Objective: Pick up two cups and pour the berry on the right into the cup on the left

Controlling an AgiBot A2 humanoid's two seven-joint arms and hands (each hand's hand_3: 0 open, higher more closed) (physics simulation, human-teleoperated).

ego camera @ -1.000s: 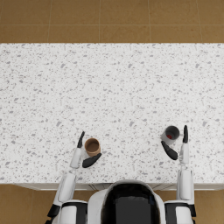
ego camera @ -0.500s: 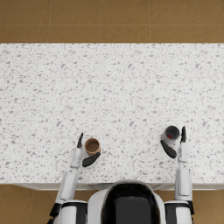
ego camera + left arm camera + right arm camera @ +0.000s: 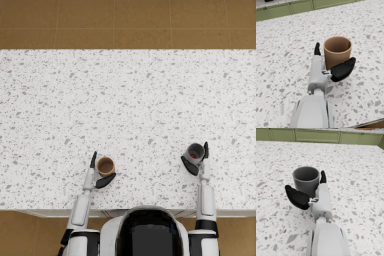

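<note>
While both hands [image 3: 98, 172] [image 3: 196, 162] are open, each cradling a cup [image 3: 105, 165] [image 3: 195, 151], close evenly before lifting.

Brown cup [image 3: 105, 166], grey cup [image 3: 195, 151] holding a red berry [image 3: 193, 156], white speckled counter [image 3: 130, 110], green cabinets [image 3: 316, 135].

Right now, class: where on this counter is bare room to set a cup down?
Bare: the countertop between the brown cup and grey cup, and everything behind them. Crowded only at the left hand and right hand.
</note>
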